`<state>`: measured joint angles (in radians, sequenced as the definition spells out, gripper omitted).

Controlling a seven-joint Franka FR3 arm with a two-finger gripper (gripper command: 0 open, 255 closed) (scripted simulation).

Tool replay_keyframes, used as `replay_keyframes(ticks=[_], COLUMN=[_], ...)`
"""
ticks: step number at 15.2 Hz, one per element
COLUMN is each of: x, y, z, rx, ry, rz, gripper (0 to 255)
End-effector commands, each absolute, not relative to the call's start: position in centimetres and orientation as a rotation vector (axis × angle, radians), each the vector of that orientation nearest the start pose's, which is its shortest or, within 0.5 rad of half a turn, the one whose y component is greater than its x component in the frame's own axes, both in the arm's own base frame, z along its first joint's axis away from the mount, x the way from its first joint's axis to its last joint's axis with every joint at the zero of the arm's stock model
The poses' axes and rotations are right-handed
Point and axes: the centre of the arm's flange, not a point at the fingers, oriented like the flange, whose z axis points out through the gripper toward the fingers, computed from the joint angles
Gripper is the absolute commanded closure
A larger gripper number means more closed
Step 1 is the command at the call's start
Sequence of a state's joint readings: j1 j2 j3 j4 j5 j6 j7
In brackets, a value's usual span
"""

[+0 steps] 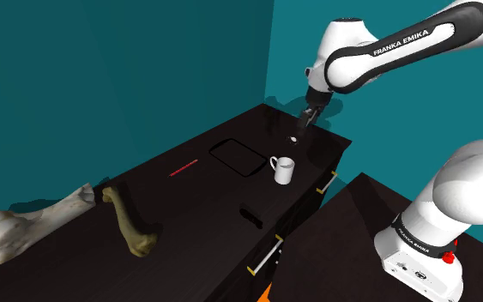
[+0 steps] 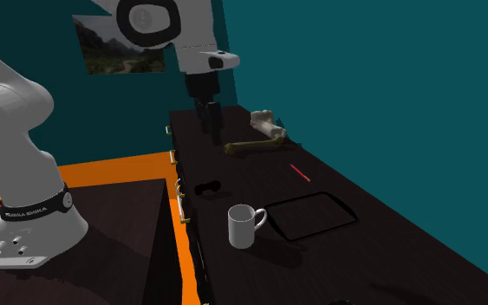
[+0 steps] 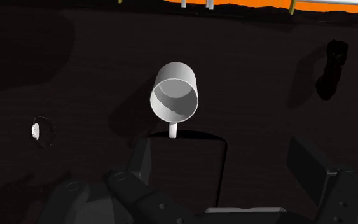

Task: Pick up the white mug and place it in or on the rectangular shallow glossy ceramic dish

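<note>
White mug (image 1: 283,170) just beside dish (image 1: 237,156) corner

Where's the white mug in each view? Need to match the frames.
Shoulder view: mug right of centre, just right of the dish.
Second exterior view: mug low centre, just left of the dish.
Wrist view: mug just beyond the dish's rim, handle toward it.
Shared landmark: the dark rectangular dish by the mug's handle.

Shoulder: beside stand (image 1: 338,244); second exterior: along table (image 2: 259,169) (mug (image 2: 243,226) shared); wrist: overhead.
</note>
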<state>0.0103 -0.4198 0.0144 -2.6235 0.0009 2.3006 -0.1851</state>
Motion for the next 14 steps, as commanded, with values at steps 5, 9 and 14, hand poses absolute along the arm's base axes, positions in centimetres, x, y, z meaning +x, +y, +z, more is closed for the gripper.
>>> replay_keyframes(ticks=[5, 9, 14], x=[43.1, 44.6, 46.5], y=[1.2, 1.4, 1.7], z=[32.1, 27.0, 20.6], rx=[-3.123, -3.116, -3.106], ry=[-0.375, -0.405, -0.443], rz=[-0.122, -0.1, -0.073], gripper=[0, 0, 0])
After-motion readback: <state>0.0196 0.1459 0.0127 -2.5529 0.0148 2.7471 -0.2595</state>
